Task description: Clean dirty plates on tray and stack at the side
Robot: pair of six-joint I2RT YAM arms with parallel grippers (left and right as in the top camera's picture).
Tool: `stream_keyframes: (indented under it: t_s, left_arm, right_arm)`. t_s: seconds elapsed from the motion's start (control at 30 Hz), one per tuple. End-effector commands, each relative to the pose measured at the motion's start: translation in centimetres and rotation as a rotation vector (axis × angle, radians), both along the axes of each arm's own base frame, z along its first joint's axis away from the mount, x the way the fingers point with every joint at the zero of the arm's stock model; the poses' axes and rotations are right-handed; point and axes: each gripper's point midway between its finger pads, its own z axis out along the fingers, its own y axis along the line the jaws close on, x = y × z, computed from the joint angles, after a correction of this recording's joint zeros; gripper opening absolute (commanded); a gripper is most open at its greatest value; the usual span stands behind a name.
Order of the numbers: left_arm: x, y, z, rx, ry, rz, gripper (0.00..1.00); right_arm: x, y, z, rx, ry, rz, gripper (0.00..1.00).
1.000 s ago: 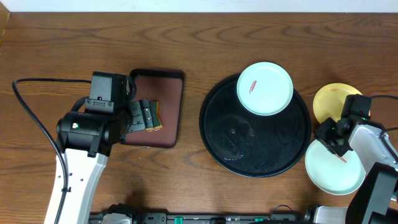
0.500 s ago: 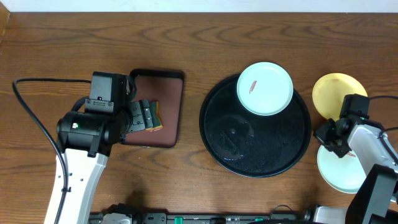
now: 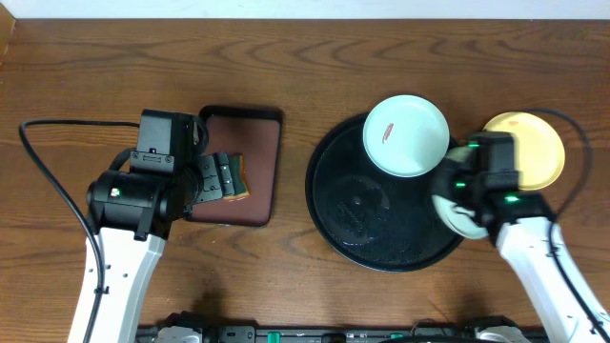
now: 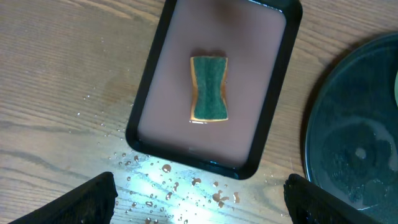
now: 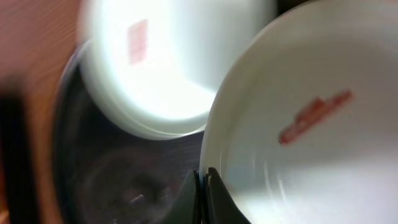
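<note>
While the right fingers (image 5: 211, 190) hold a pale green plate (image 5: 298, 137) over the big black tray (image 3: 381, 229), the step in hand looks like getting a dirty plate ready for wiping. These fingers are pressed tight on the near rim of the plate, pinching it. A red smear sits on the plate just past them, so it is not clean yet. A second green plate (image 3: 407, 133), also smeared, lies farther out beyond the fingers, on the tray's edge. The yellow plate (image 3: 529, 148) rests on the surface (image 3: 286, 57) off to one side of them, outside the tray.

The left fingers (image 3: 221, 177) are spread wide and hold nothing. The green sponge (image 4: 209, 89) lies below them in the small brown tray (image 4: 249, 74), not touched. Next, the left fingers likely need to drop down, close on the sponge and bring it over. The right fingers must hold the plate steady, since a thin rim can slip.
</note>
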Motion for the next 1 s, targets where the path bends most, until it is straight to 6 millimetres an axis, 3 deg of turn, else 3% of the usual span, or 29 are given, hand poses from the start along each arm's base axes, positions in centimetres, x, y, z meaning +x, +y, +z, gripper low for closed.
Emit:
stream_keyframes:
  t_s: [0.0, 0.07, 0.2, 0.23, 0.27, 0.37, 0.5, 0.57, 0.67, 0.77, 0.8, 0.97]
  left_arm:
    - [0.2, 0.1, 0.7, 0.011, -0.021, -0.012, 0.87]
    - [0.2, 0.1, 0.7, 0.011, -0.021, -0.012, 0.87]
    - [0.2, 0.1, 0.7, 0.011, -0.021, -0.012, 0.87]
    - [0.2, 0.1, 0.7, 0.011, -0.021, -0.013, 0.87]
    - [0.2, 0.1, 0.7, 0.011, -0.021, -0.013, 0.87]
    - [0.2, 0.1, 0.7, 0.011, -0.021, -0.013, 0.87]
    - [0.2, 0.1, 0.7, 0.011, -0.021, -0.013, 0.87]
    - [0.2, 0.1, 0.7, 0.011, -0.021, -0.012, 0.87]
    - [0.3, 0.1, 0.7, 0.011, -0.021, -0.012, 0.87]
    - [0.3, 0.1, 0.7, 0.011, -0.021, -0.012, 0.87]
    - [0.2, 0.1, 0.7, 0.011, -0.021, -0.012, 0.87]
    - [0.2, 0.1, 0.7, 0.011, -0.021, -0.013, 0.87]
  right_arm:
    - [-0.4, 5.3, -0.8, 0.015, 0.003, 0.104, 0.01]
    - [-1.1, 8.3, -2.1, 0.009, 0.024, 0.166, 0.01]
    - [-2.7, 12.3, -4.0, -0.001, 0.055, 0.283, 0.02]
    - [-3.0, 13.2, -4.2, -0.003, 0.050, 0.314, 0.18]
    - [-3.1, 13.8, -4.1, -0.007, 0.031, 0.347, 0.28]
    - [-2.8, 14.3, -2.5, -0.039, -0.034, 0.433, 0.37]
    - [-1.8, 11.2, 0.9, -0.116, -0.075, 0.461, 0.41]
    - [-0.6, 8.0, 2.2, -0.157, -0.062, 0.418, 0.42]
    - [0.7, 3.3, 2.3, -0.198, -0.022, 0.347, 0.43]
    - [1.3, -1.3, 0.9, -0.190, 0.044, 0.262, 0.44]
    - [1.4, -1.9, 0.3, -0.166, 0.061, 0.262, 0.44]
    - [0.8, -1.8, -4.5, -0.001, 0.207, 0.324, 0.47]
